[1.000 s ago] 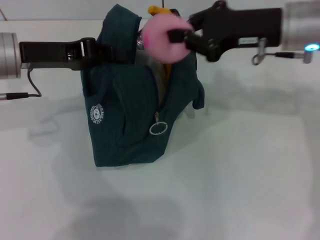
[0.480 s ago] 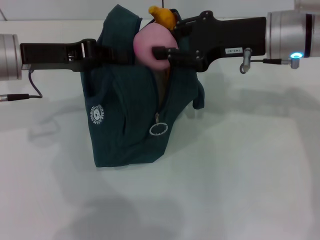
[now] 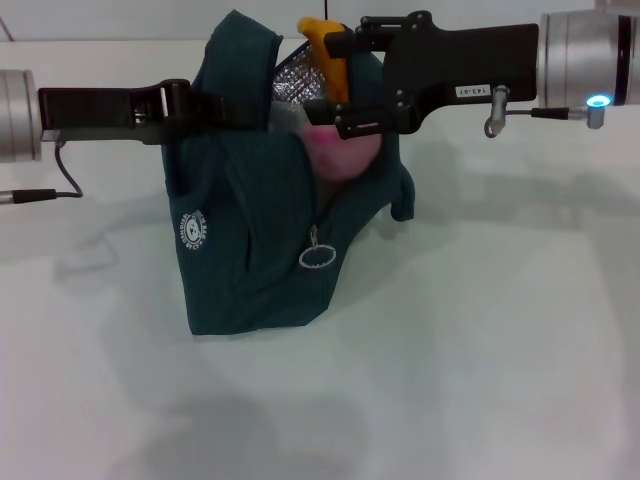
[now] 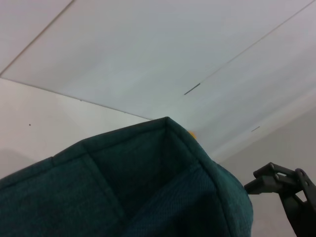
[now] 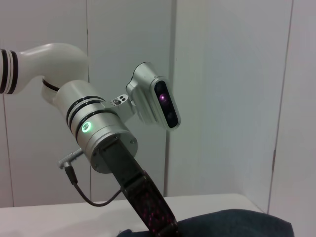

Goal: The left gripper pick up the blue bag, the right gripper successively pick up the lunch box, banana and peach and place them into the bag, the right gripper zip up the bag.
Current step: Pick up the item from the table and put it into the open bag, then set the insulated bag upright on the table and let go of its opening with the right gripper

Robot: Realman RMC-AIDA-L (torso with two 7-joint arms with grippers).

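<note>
The blue bag (image 3: 250, 230) stands on the white table with its mouth open at the top. My left gripper (image 3: 215, 106) is shut on the bag's upper edge and holds it up. The bag's fabric fills the lower part of the left wrist view (image 4: 148, 197). My right gripper (image 3: 333, 78) is over the mouth with its fingers apart. The pink peach (image 3: 342, 156) sits just below them, inside the opening, free of the fingers. The yellow banana (image 3: 326, 45) sticks up out of the bag behind the gripper. The lunch box is hidden; a silvery quilted surface (image 3: 290, 75) shows inside.
A zipper pull ring (image 3: 316, 257) hangs on the bag's front. The white table (image 3: 480, 350) spreads in front and to the right. The right wrist view shows my left arm (image 5: 98, 133) above the bag's edge (image 5: 232, 224).
My right gripper carried the peach left over the bag's mouth and opened. The peach dropped from between the fingers into the opening. The left arm has not moved.
</note>
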